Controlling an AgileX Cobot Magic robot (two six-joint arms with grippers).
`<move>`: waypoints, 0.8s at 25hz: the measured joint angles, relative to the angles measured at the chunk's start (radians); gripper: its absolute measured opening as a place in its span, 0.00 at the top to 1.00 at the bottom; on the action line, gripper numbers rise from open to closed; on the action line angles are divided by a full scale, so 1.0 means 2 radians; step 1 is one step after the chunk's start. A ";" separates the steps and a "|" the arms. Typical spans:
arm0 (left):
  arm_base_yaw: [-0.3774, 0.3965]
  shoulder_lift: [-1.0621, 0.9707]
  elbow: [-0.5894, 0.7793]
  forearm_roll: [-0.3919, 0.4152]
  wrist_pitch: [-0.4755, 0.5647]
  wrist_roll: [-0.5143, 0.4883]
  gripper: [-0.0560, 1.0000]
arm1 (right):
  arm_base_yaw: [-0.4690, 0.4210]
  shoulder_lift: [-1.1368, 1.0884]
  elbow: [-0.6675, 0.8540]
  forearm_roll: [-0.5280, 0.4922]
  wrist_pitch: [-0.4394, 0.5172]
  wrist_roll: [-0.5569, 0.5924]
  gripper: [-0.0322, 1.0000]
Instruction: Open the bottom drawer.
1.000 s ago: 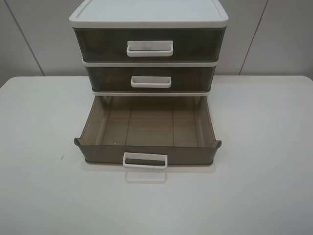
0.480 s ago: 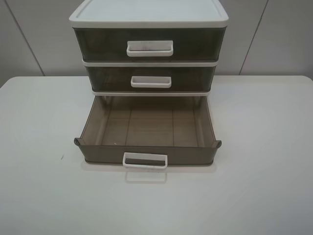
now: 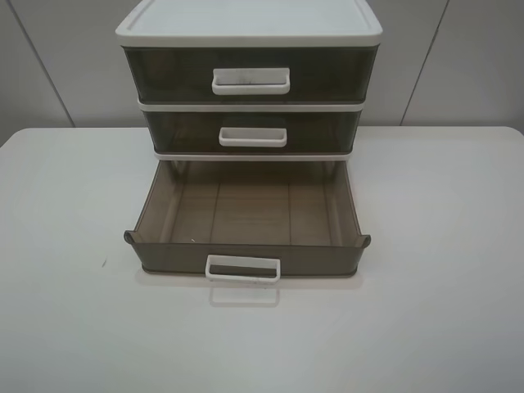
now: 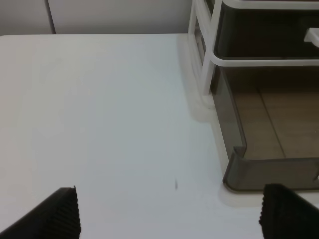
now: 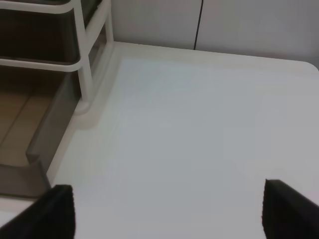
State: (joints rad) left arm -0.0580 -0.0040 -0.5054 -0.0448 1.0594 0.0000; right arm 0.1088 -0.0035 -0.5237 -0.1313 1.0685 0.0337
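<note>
The bottom drawer (image 3: 246, 214) of smoky olive-brown plastic stands pulled far out of the white-framed three-drawer unit (image 3: 248, 33), its small white loop handle (image 3: 242, 268) facing the table's front. It is empty inside. Its corner shows in the left wrist view (image 4: 249, 169) and in the right wrist view (image 5: 35, 149). My left gripper (image 4: 169, 214) is open, apart from the drawer, over bare table. My right gripper (image 5: 167, 214) is open, over bare table beside the drawer. Neither gripper shows in the exterior high view.
The middle drawer (image 3: 252, 131) and the taller top drawer (image 3: 250, 75) are closed. The unit stands at the back middle of the white table (image 3: 442, 270). A wall panel rises behind the table.
</note>
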 joint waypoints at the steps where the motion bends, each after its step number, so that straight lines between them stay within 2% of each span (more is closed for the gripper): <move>1: 0.000 0.000 0.000 0.000 0.000 0.000 0.24 | 0.000 0.000 0.000 0.000 0.000 0.000 0.25; 16: 0.000 0.000 0.000 0.000 0.000 0.000 0.24 | -0.001 0.000 0.000 0.000 0.000 0.000 0.25; 20: 0.000 0.000 0.000 0.000 0.000 0.000 0.24 | -0.024 0.000 0.000 0.000 0.000 0.000 0.25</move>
State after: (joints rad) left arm -0.0580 -0.0040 -0.5054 -0.0448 1.0594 0.0000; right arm 0.0607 -0.0035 -0.5237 -0.1313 1.0682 0.0337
